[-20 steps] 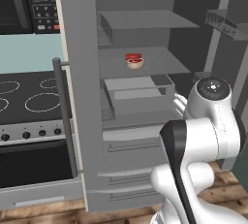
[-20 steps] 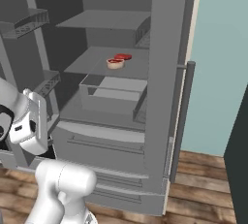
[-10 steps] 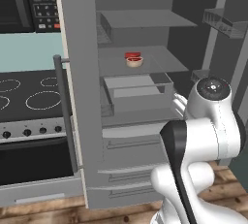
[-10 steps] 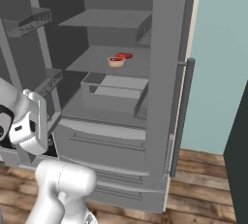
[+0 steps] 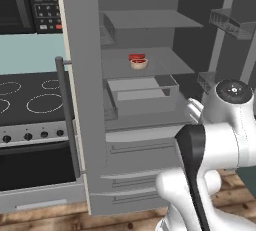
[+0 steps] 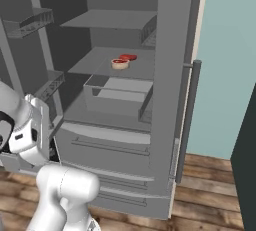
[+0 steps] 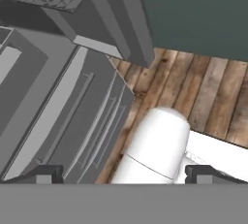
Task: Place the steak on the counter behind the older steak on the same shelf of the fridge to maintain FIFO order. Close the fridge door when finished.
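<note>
Grey French-door fridge (image 5: 125,145), both doors swung wide, interior lit.

Left base view: middle shelf (image 5: 165,62) carries the older steak (image 5: 139,64) in its tan bowl, and a second red piece, the steak (image 5: 135,56), lies just behind it, touching or nearly so. Below sits a clear drawer bin (image 5: 142,89). Black stovetop (image 5: 30,95) stands left of the near door. White arm rises at lower right, folded low.

Right base view: same shelf (image 6: 95,60) from the other side; bowl with the older steak (image 6: 120,63) in front, the steak (image 6: 129,57) behind it toward the back wall. Right door with its long bar handle (image 6: 187,120) stands fully open.

Hand view: hand (image 7: 123,173) points down at the lower fridge drawers (image 7: 63,116) and wooden floor (image 7: 203,87); fingertips stand wide apart, nothing between them.

Judgement: placing looks done; closing the doors remains.

Risks: arm sits close to the open left door and drawer fronts, so a careless swing could clip them; a push at the door's edge rather than its face may slip off; a hard slam could jolt the bowl forward.

Poorly seen: whether the steak rests flat or overlaps the bowl's rim is too small to settle. The hand itself is only partly visible in both base views. Left door's outer handle is in plain view.
</note>
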Controlling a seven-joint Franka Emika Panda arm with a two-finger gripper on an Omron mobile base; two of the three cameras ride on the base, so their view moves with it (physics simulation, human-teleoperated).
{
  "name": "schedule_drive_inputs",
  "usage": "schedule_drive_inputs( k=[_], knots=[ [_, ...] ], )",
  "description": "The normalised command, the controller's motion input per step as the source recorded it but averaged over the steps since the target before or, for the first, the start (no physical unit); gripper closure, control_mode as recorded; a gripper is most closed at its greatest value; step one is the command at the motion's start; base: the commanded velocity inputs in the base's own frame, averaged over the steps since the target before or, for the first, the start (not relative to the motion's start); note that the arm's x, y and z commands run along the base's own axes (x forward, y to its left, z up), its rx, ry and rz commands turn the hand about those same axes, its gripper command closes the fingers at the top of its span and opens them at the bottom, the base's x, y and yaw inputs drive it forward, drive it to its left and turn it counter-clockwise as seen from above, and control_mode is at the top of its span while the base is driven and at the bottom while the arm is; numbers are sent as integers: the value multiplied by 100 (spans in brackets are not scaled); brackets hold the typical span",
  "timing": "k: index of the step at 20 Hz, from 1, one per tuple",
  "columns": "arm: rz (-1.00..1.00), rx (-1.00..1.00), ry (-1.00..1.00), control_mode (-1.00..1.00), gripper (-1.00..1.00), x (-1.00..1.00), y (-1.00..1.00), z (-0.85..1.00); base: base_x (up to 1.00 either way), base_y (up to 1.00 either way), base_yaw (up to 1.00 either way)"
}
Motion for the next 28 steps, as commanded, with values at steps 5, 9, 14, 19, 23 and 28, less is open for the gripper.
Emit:
schedule_drive_inputs(
  k=[5, 9, 14, 19, 23, 28],
  knots=[
    [0, 15, -15, -100, -100, -63, -99, 0, 0, 0, 0],
    [0, 22, -27, -100, -100, -41, -100, 0, 0, 0, 0],
    [2, 24, -30, -100, -100, 0, -100, -3, 0, 0, 0],
    [9, 20, -34, -100, -100, 2, -100, 0, 0, 0, 0],
    [13, 16, -26, -100, -100, 37, -97, -11, 0, 0, 0],
    [17, 13, -13, -100, -100, 73, -79, -19, 0, 0, 0]
  ],
)
